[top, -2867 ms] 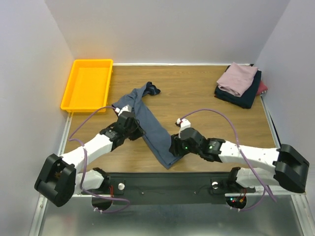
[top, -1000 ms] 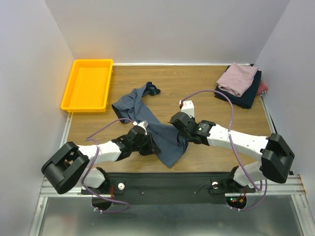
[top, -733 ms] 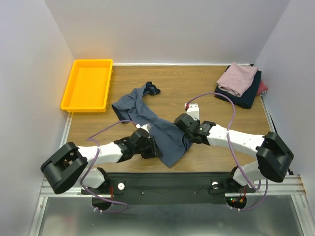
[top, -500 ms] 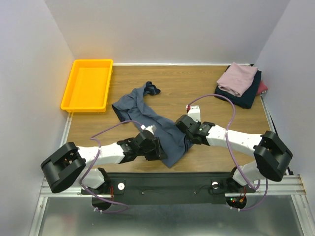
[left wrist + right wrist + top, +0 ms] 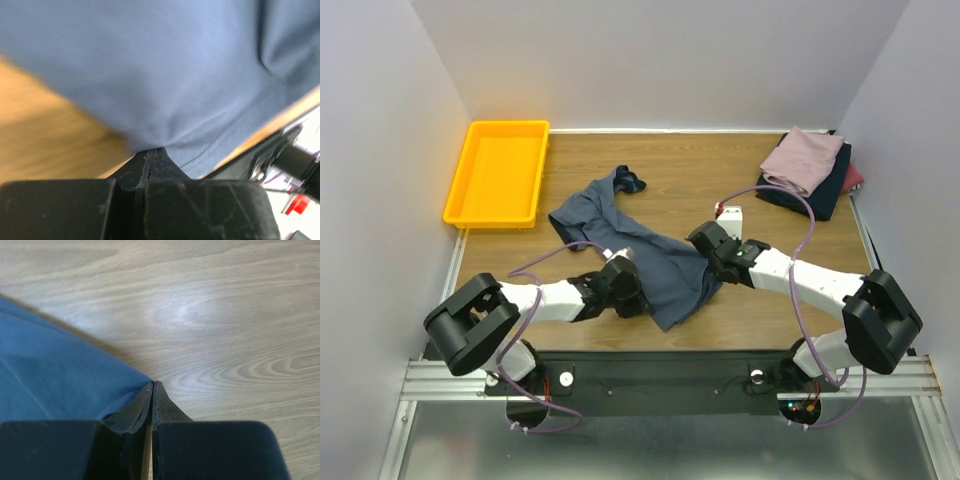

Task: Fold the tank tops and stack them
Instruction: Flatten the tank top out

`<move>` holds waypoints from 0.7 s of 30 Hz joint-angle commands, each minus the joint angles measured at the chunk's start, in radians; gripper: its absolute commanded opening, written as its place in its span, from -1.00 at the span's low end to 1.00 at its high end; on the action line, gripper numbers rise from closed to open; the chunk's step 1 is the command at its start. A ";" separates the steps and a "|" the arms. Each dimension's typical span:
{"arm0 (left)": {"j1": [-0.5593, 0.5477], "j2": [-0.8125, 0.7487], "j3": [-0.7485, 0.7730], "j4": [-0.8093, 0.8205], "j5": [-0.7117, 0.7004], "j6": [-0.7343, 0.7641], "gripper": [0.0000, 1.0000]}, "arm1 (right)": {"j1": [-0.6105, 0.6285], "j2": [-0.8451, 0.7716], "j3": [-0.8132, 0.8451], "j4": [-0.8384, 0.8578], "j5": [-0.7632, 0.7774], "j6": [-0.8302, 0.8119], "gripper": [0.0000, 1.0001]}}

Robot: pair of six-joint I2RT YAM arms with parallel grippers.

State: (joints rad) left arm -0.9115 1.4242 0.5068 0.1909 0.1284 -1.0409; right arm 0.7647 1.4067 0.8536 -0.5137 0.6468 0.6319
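One wooden worktop (image 5: 690, 170) carries a crumpled slate-blue cloth tank top (image 5: 650, 262) at its near middle and a folded pile of pink, navy and maroon tops (image 5: 807, 165) at far right. You are spreading the blue one, I judge. Your left tool (image 5: 152, 154) and right tool (image 5: 152, 387) each pinch its edge. Next, draw them apart evenly to flatten the cloth.
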 commanded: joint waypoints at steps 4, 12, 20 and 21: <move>0.261 -0.177 -0.073 -0.148 -0.087 0.062 -1.00 | -0.077 -0.074 -0.042 0.050 -0.025 -0.008 -0.82; 0.418 -0.387 -0.014 -0.314 -0.135 0.157 -1.00 | -0.079 -0.149 -0.099 0.084 -0.105 0.000 0.00; 0.131 -0.240 0.168 -0.268 -0.072 0.194 -0.79 | -0.079 -0.230 -0.084 0.093 -0.150 -0.035 0.22; 0.119 -0.210 0.186 -0.233 -0.055 0.194 -0.74 | -0.079 -0.233 -0.085 0.093 -0.160 -0.035 0.22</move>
State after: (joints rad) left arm -0.7235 1.1599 0.6228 -0.0795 0.0677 -0.8780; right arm 0.6880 1.2045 0.7414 -0.4614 0.5083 0.6155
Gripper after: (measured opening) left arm 0.096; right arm 0.607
